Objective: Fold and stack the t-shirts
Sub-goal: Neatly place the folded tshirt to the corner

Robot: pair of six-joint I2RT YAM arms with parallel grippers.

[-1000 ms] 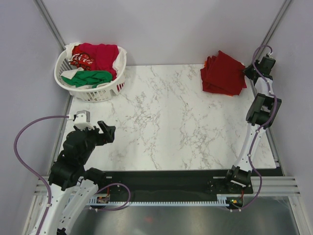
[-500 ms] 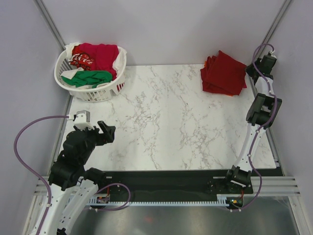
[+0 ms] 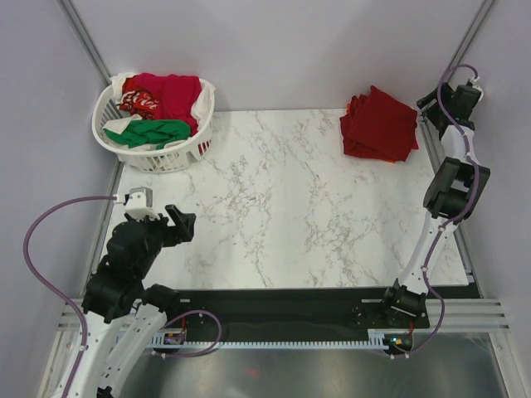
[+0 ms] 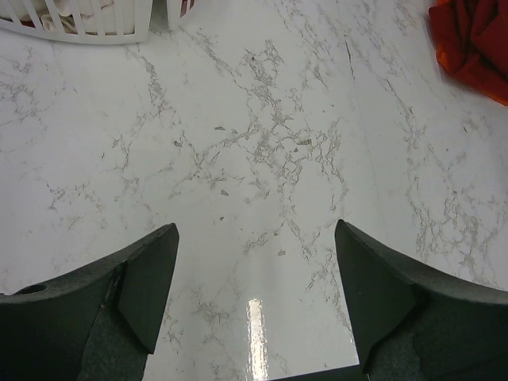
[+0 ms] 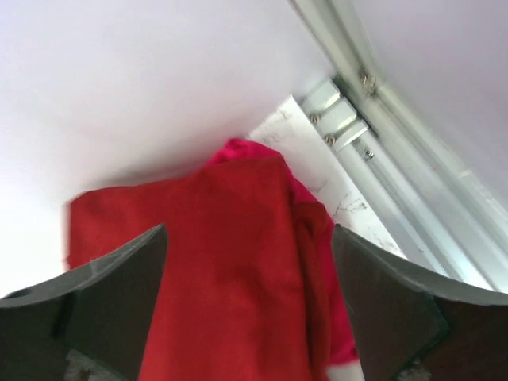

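A stack of folded dark red t-shirts [image 3: 380, 124] lies at the table's back right corner; its edge shows at the top right of the left wrist view [image 4: 476, 36]. My right gripper [image 3: 433, 106] hovers just right of the stack, raised off it, open and holding nothing. Its wrist view looks down on the top red shirt [image 5: 230, 270], which lies below and apart from the wide-set fingers [image 5: 119, 294]. More t-shirts, red, green and white [image 3: 158, 104], fill the basket at the back left. My left gripper [image 3: 181, 224] stands open above bare marble [image 4: 254, 198] at the front left.
The white lattice laundry basket [image 3: 149, 153] stands at the back left corner; its lower wall [image 4: 79, 20] shows in the left wrist view. Metal frame rails [image 5: 397, 127] and grey walls close in the back right corner beside the right arm.
My right gripper has opened, let go of the red stack and drawn back up and to the right, away from it. The left arm has not moved.
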